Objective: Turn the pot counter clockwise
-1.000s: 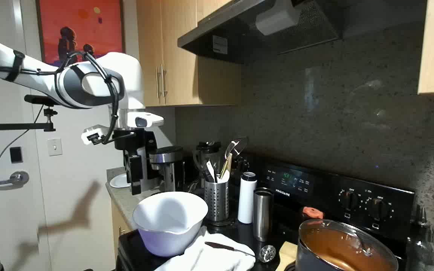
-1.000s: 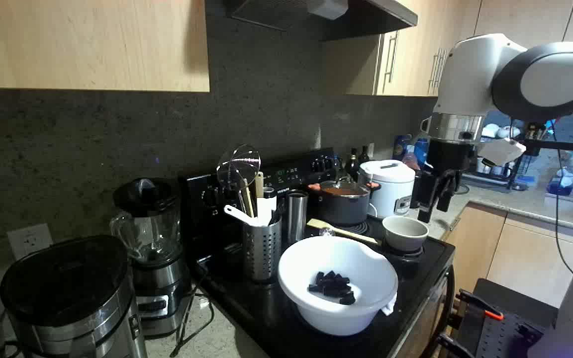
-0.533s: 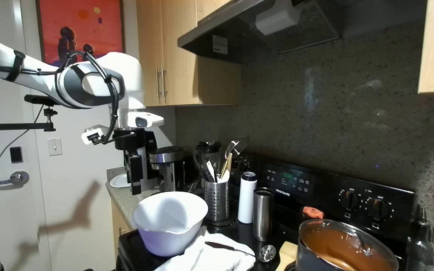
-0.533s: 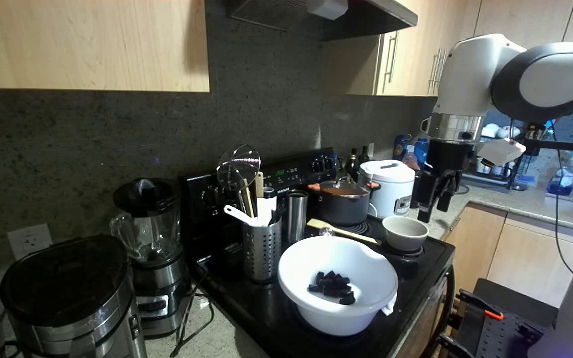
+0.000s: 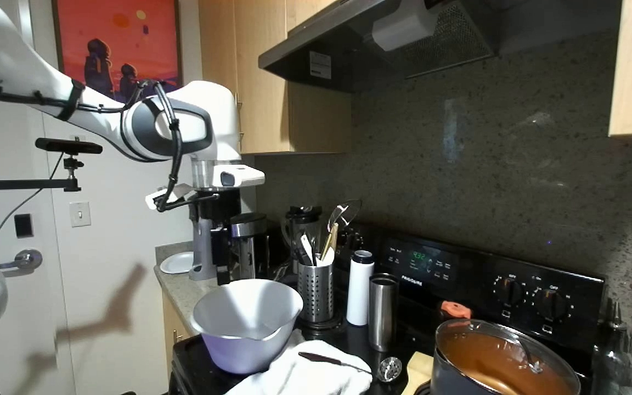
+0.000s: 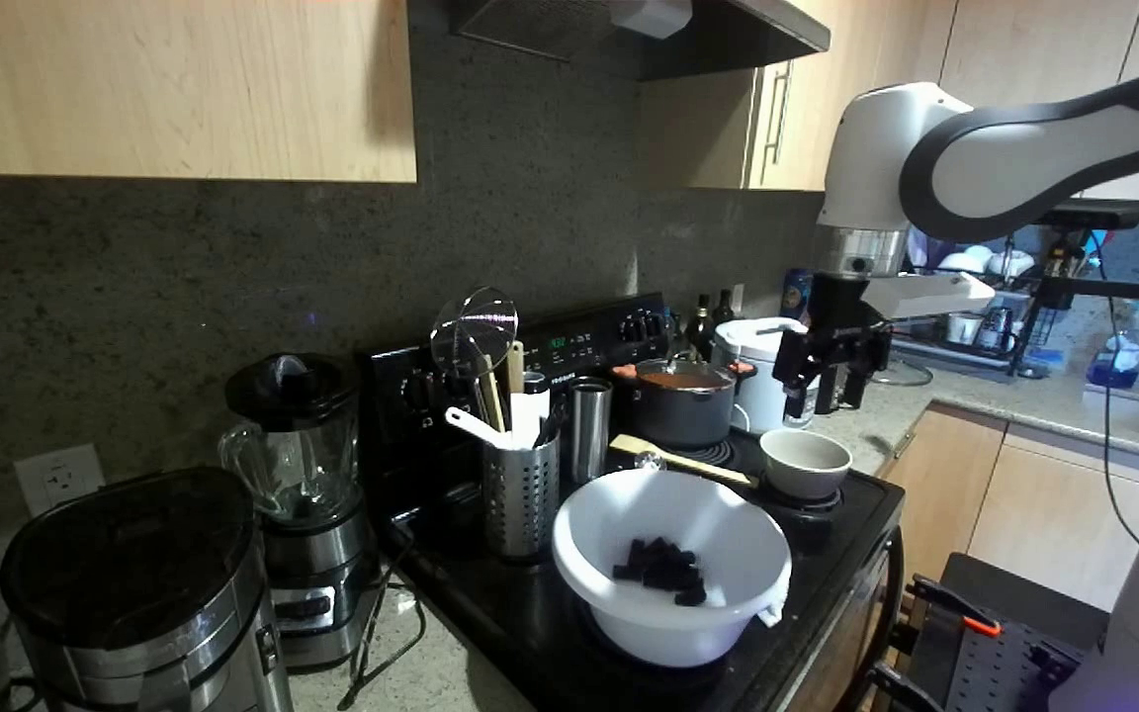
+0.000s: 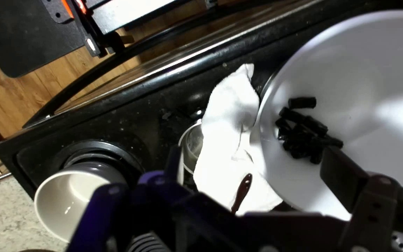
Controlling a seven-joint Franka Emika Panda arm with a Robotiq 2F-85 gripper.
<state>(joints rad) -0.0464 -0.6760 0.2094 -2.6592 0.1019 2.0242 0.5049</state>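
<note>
Dark stone backsplash (image 6: 233,267) rises behind the stove (image 6: 530,613). Left to right in an exterior view: utensil holder (image 6: 520,502), then the lidded pot (image 6: 683,415) at the stove's back — whether it sits level is hard to tell — then the gripper (image 6: 825,408), well apart from it, jaws spread wide, holding nothing. For a clean counter-clockwise turn, it should lower beside an orange handle (image 6: 745,370) and sweep slowly.

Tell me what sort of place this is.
A kitchen, probably in a home: a round, dark grey pot with orange handles and a glass lid stands on a black coil-burner stove, and a dark metal range hood hangs above.
</note>
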